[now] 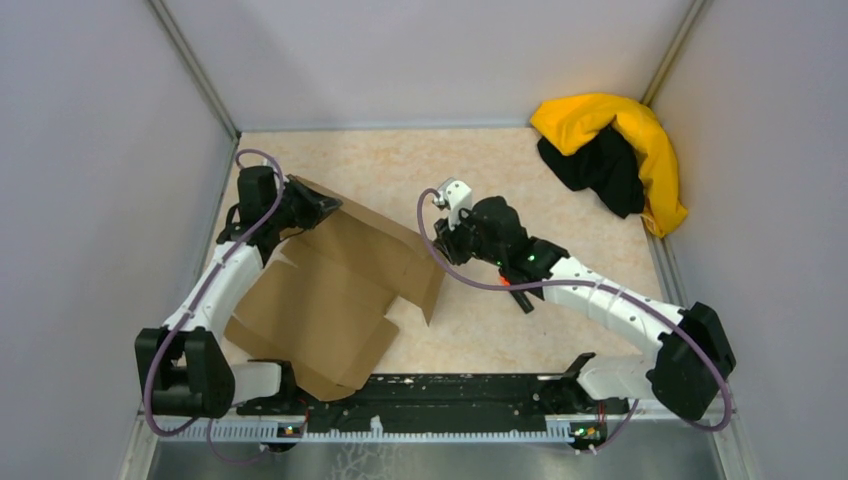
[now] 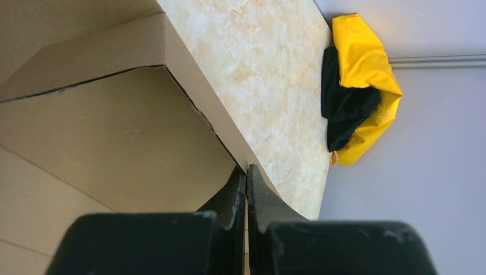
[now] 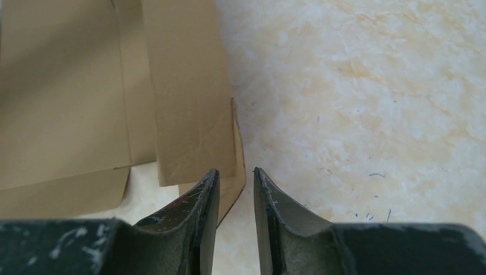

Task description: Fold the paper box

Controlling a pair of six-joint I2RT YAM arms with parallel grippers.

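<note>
Marbled beige table (image 1: 520, 180), walled in grey, carries the work, so read it from your arm bases outward. Nearest you, left of centre, the paper box (image 1: 310, 320) lies as a half-opened brown sheet, its near flaps flat on the surface. Beyond them its far panel (image 1: 380, 245) stands tilted up. Your left gripper (image 2: 247, 171) is at that panel's far-left corner, its fingers pressed together on the cardboard edge. Your right gripper (image 3: 235, 175) sits just beside the panel's right-hand corner with its fingers a little apart and a cardboard flap and table showing beyond the gap, so it holds nothing. You appear to be early in the fold, raising this first wall. The next move likely calls for you to bring the right fingers onto that free corner, then tip the panel along its crease without dragging the sheet. Far right, a yellow-and-black cloth heap (image 1: 615, 155) lies well apart.
</note>
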